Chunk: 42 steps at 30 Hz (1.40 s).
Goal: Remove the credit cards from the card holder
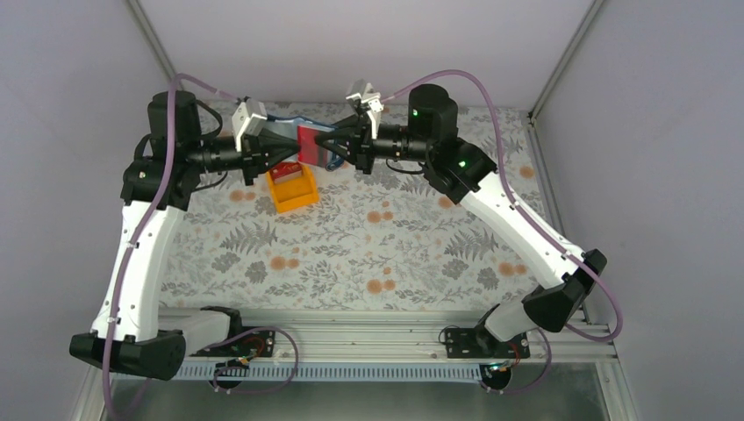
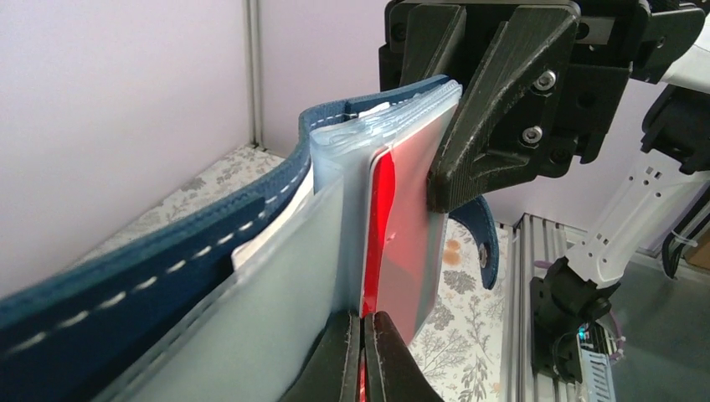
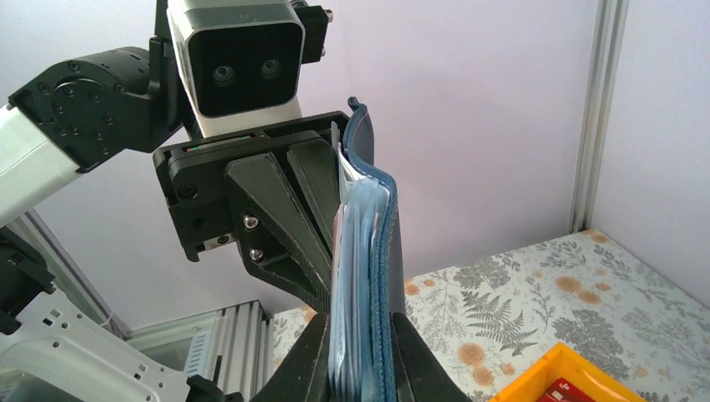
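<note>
Wallet (image 1: 282, 133) and card (image 1: 310, 142) filling the gap between left gripper (image 1: 294, 152) and right gripper (image 1: 328, 146), tray (image 1: 295, 196) lying just nearward, rest of table (image 1: 395, 254) lying open.

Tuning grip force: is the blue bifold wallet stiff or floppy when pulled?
Likely floppy: the blue stitched bifold wallet curves between the right gripper and the left gripper, which pinches a red card. Its glossy clear sleeves are probably slippery.

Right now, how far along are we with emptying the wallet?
One red card already lies in the orange tray. The right gripper clamps the wallet in the air while the left gripper pinches a second card, still in its pocket. Left: pull it free and check for more.
</note>
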Tool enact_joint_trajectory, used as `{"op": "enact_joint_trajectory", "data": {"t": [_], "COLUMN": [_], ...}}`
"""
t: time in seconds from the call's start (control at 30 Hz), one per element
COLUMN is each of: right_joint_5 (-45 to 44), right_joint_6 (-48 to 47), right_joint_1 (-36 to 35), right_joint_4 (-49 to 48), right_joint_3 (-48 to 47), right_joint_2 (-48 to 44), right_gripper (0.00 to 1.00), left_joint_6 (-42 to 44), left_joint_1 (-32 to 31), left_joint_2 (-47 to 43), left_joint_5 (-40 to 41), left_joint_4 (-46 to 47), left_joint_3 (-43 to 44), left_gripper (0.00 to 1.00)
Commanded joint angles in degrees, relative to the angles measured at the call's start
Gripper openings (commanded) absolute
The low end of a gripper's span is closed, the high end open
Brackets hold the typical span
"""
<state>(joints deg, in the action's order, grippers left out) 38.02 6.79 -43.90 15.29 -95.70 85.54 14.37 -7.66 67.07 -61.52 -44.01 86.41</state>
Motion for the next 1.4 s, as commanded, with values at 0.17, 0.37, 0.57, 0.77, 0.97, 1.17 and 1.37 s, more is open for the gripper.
{"op": "enact_joint_trajectory", "data": {"t": [0.17, 0.37, 0.57, 0.77, 0.97, 1.17, 1.37], "right_joint_5": [11.78, 14.61, 17.01, 15.54, 18.53, 21.92, 23.15], "right_joint_6": [-4.94, -5.81, -6.31, -6.74, -6.46, -6.17, -5.55], "right_joint_1": [-1.74, -0.34, 0.99, 3.23, 6.0, 5.98, 5.08], "right_joint_4": [-0.2, -0.23, 0.0, 1.91, 2.84, 2.81, 2.06], "right_joint_3": [-1.9, 1.47, 2.63, 2.44, 1.86, 0.91, -0.18], "right_joint_2": [-0.07, -0.44, -0.59, -0.56, -0.69, 0.3, 1.66], "right_gripper": [0.13, 0.18, 0.2, 0.17, 0.06, 0.04, 0.04], "left_joint_6": [2.59, -0.12, 0.79, 3.73, 9.02, 11.14, 5.05], "left_joint_1": [-0.79, 1.29, 2.12, 2.88, 3.06, 2.46, 0.44], "left_joint_2": [-1.38, -1.37, -1.06, -1.1, -1.41, -1.21, 0.67], "left_joint_5": [-5.13, -5.28, -4.63, -4.48, -4.15, -1.68, -0.22], "left_joint_4": [-2.18, -0.23, -0.21, -2.67, -5.93, -4.34, 2.96], "left_joint_3": [-0.1, -1.05, -2.27, -1.06, -1.82, -4.43, -5.19], "left_gripper": [0.02, 0.02, 0.02, 0.02, 0.02, 0.02, 0.2]}}
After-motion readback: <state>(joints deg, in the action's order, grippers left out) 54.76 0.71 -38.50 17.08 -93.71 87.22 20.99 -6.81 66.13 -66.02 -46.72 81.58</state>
